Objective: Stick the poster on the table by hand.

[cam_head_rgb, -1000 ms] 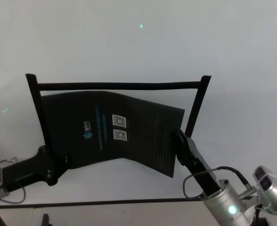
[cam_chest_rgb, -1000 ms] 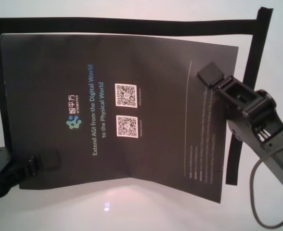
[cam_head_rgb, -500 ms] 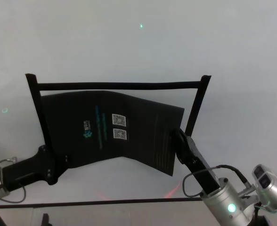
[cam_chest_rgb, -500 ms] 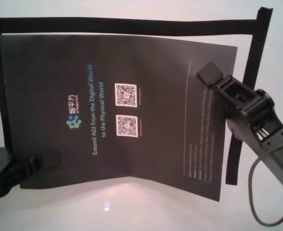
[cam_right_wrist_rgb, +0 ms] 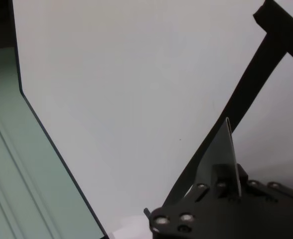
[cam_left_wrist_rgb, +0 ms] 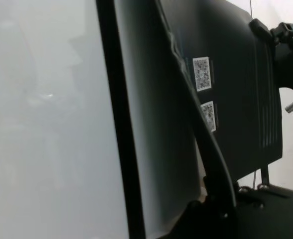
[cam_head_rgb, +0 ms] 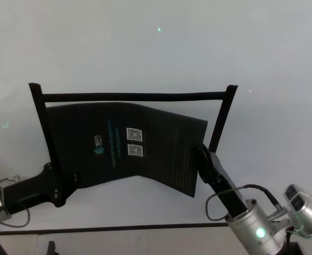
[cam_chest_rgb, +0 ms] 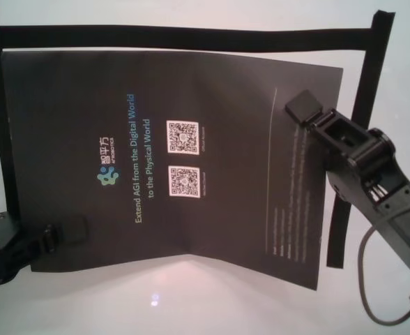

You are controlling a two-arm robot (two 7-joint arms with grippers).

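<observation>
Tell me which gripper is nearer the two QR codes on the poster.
Right, narrowly. The left gripper pinches the poster at its near left corner, below and left of the QR codes. The right gripper clamps the right edge, right of the codes.

Note: your left gripper (cam_chest_rgb: 69, 232) hides the poster (cam_chest_rgb: 212, 91) near left corner; its small print at right is unreadable.

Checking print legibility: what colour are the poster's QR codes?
White squares on the black poster; chest view shows them best.

Black grippers, silver wrists, grey cables
</observation>
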